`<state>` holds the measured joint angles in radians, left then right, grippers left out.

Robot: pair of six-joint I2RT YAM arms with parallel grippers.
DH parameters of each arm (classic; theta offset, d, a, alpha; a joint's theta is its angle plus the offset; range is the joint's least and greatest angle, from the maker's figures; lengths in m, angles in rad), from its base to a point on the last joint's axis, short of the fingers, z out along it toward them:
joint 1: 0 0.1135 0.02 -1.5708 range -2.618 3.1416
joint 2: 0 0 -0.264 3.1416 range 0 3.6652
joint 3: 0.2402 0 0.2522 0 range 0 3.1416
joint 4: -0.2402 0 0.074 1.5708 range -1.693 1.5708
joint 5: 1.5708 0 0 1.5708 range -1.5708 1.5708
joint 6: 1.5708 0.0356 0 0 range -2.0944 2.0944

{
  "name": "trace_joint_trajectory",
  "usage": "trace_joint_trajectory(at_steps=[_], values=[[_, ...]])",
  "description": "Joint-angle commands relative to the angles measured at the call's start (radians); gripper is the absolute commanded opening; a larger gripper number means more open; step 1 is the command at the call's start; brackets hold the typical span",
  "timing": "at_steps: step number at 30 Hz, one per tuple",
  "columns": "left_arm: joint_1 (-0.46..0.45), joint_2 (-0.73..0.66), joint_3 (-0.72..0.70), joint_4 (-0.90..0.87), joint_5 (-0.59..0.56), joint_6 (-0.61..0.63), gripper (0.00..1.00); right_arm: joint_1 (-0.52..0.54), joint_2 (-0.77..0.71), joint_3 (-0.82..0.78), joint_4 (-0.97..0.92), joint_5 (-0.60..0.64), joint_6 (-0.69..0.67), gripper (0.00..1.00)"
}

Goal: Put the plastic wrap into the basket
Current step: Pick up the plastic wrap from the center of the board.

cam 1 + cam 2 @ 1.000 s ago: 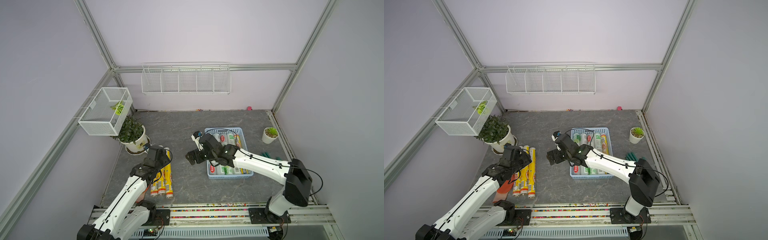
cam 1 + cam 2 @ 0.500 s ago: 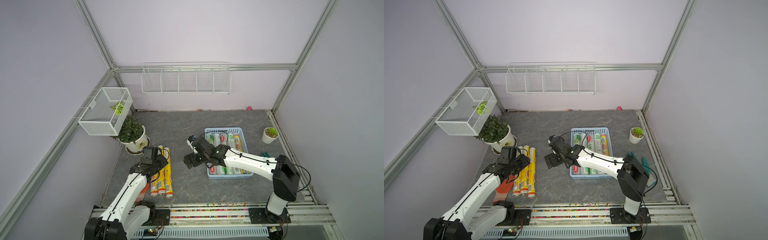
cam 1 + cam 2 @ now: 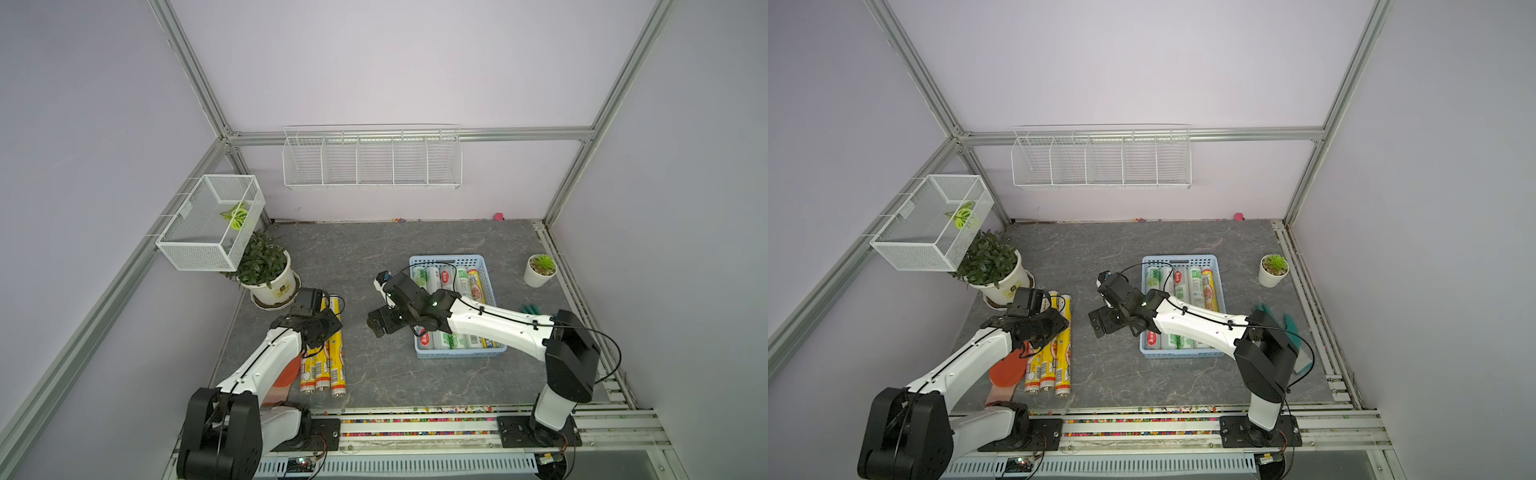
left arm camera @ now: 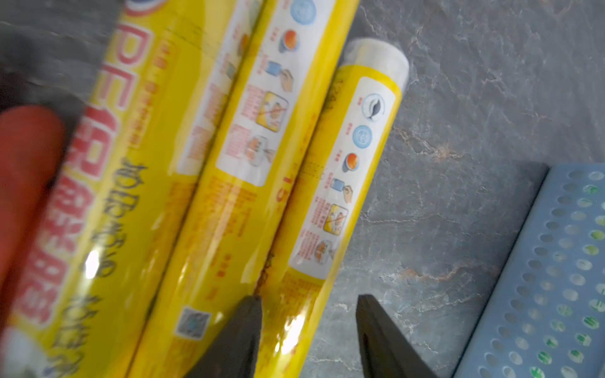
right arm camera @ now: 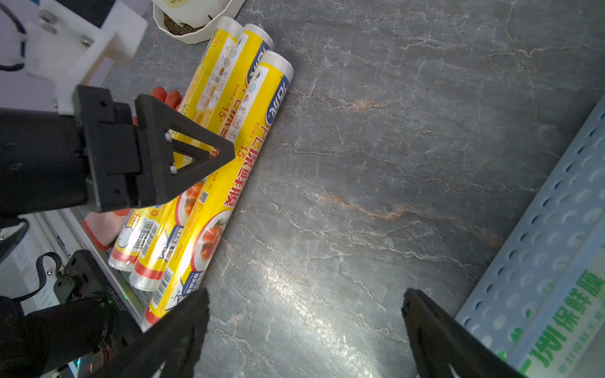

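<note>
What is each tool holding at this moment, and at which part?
The right tool is open and holds nothing. The left tool straddles the outermost yellow roll near its middle; whether it grips the roll cannot be told.

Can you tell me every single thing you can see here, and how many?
yellow wrap rolls: three, yellow, together on table by left arm
basket: one, light blue, on table
whitish rolls: four, white-green, in basket
another yellow roll: one, yellow, in basket
big plant: one, green, white pot, back left
small plant: one, green, white pot, right of basket
mesh box: one, white, left wall, leaf inside
wire rack: one, white, back wall
glove: one, red, beside the three rolls
green thing: one, partly hidden by right arm
pink bit: one, back edge
table: one, grey
left gripper: black, jaws astride outer yellow roll
right gripper: black, open, above bare table
</note>
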<state>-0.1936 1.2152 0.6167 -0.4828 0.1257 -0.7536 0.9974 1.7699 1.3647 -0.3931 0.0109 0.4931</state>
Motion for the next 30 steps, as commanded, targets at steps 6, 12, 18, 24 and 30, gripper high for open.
trace_joint_trajectory(at_steps=[6,12,18,24,30], values=[[0.006,0.106,0.044,0.002,0.029,0.056,0.53,0.002,0.014,0.008,-0.010,0.018,0.007,0.97],[-0.006,0.156,0.068,-0.017,0.043,0.072,0.59,0.001,0.029,0.014,-0.013,0.018,0.005,0.98],[-0.116,0.238,0.156,-0.136,-0.107,0.060,0.68,0.001,0.021,0.013,-0.027,0.060,0.014,0.97],[-0.170,0.309,0.176,-0.155,-0.142,0.044,0.66,0.000,-0.027,-0.039,-0.036,0.167,0.071,0.98],[-0.183,0.360,0.205,-0.188,-0.152,0.074,0.65,-0.016,-0.084,-0.113,0.004,0.214,0.116,0.97]])
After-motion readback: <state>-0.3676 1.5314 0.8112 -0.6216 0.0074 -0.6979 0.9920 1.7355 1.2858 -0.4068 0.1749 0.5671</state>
